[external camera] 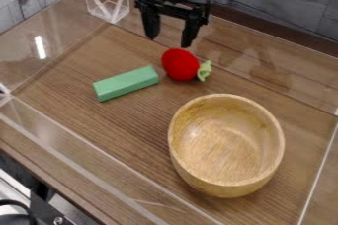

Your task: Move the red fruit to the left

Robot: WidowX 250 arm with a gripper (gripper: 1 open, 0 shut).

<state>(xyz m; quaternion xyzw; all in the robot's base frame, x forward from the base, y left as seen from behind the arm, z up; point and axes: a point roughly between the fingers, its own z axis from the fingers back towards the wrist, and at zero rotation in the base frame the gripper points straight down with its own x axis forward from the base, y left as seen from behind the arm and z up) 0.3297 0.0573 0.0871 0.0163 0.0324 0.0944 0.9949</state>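
On the wooden tabletop (79, 130), one red fruit (181, 64), one green block (126, 85) and one wooden bowl (226, 144) are sitting below one gripper (171, 39), its jaws standing apart.

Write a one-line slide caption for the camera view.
Open gripper behind red fruit, green block and wooden bowl nearby.

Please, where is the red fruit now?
In the camera view, the red fruit lies on the table slightly right of centre, between the green block and the gripper, above the bowl.
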